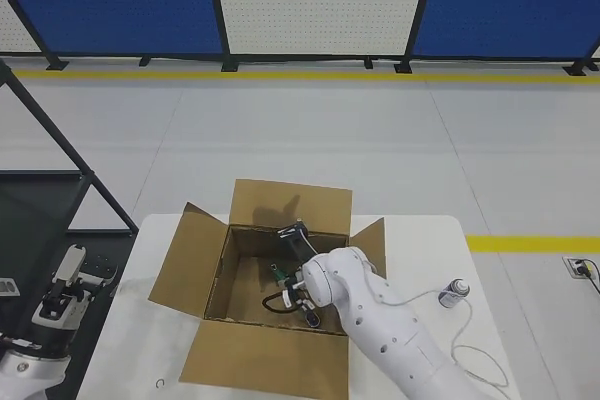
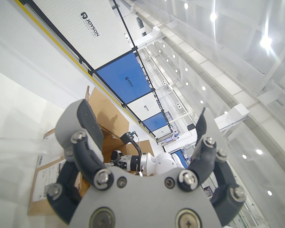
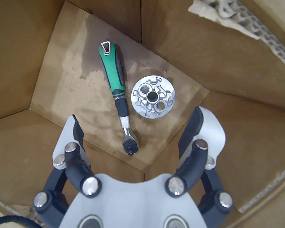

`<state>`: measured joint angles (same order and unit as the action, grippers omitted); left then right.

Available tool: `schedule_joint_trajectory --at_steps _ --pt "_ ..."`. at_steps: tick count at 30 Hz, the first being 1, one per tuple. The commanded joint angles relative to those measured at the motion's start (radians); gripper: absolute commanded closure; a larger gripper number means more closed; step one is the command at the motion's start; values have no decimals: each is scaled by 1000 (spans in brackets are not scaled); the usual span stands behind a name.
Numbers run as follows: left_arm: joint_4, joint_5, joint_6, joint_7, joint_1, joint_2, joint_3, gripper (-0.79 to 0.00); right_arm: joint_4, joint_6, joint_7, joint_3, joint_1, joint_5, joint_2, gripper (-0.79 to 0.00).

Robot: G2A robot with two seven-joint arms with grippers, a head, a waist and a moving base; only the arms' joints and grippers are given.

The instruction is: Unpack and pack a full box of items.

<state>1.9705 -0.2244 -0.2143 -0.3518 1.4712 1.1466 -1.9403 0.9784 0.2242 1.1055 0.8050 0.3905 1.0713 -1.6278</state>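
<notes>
Ceiling lamps (image 2: 266, 41) glare brightly high above the box (image 2: 104, 110). Inside the box, soft shadow falls beside the ratchet (image 3: 112, 72).

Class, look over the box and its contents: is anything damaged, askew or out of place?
Yes. The box has a torn flap: its edge is ragged, with the corrugated core exposed. Inside, the ratchet and disc lie flat and apart on the floor, and neither looks odd.

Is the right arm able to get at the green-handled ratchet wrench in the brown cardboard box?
Probably yes: the right gripper hangs open inside the cardboard box over the green-handled wrench, nothing between them.
</notes>
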Motion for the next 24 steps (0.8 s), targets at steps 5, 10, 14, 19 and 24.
schedule_joint_trajectory --at_steps 5,10,14,19,24 --pt "0 0 0 0 0 0 0 -785 -102 14 -52 -26 -38 -12 -28 -785" --pt "0 0 0 0 0 0 0 -785 -175 25 -85 -46 -60 -20 -53 -785" --pt "0 0 0 0 0 0 0 -785 -227 16 -107 -54 -77 -31 -69 -705" --pt "0 0 0 0 0 0 0 -785 -282 15 -124 -63 -96 -38 -88 -542" --pt "0 0 0 0 0 0 0 -785 -334 16 -132 -68 -114 -41 -105 -453"
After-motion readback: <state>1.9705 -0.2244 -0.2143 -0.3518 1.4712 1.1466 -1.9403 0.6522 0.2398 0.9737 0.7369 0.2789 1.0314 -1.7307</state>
